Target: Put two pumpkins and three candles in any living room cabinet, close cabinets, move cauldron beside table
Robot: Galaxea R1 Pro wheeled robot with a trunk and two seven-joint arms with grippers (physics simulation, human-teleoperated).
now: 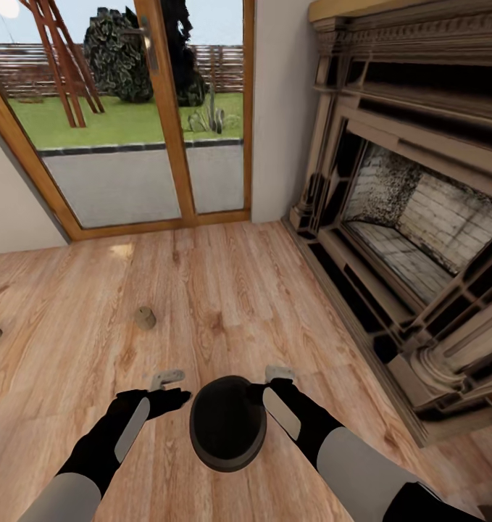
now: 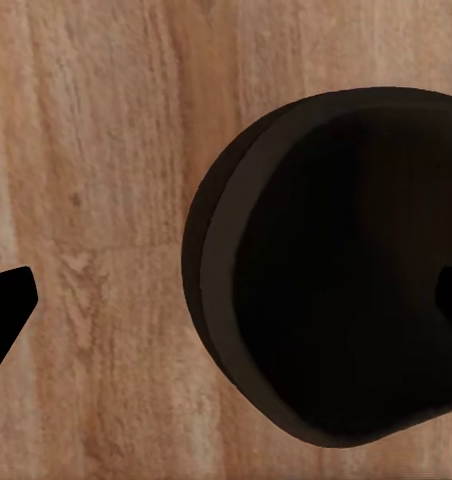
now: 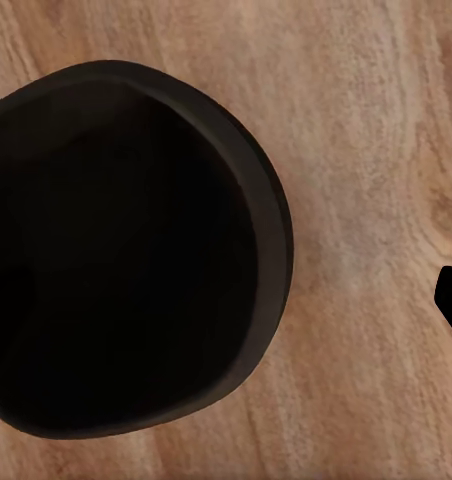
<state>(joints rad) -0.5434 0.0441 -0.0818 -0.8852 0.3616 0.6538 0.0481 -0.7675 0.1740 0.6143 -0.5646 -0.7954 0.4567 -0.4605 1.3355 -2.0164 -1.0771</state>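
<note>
both end effectors spread wide open, left end effector (image 1: 174, 389) and right end effector (image 1: 269, 383) flanking matte black round cauldron (image 1: 227, 423) on wooden floor (image 1: 224, 290), stubby tan candle (image 1: 145, 317) at 11 o'clock, stone fireplace (image 1: 405, 217) at 2 o'clock

Warm light-brown wood-plank floor (image 1: 224, 290) underfoot, grain running toward the far wall. At far left, tall glazed doors in an orange-brown wooden frame (image 1: 162, 109), giving onto a grey paved strip, a green lawn (image 1: 115, 119), a dark shrub and a slatted fence under pale daylight; plain off-white wall (image 1: 278, 109) beside them. Along the right, a large ornate carved fireplace surround in dark and tan stone (image 1: 390, 217) with a pale brick-lined firebox (image 1: 427, 217).
</note>
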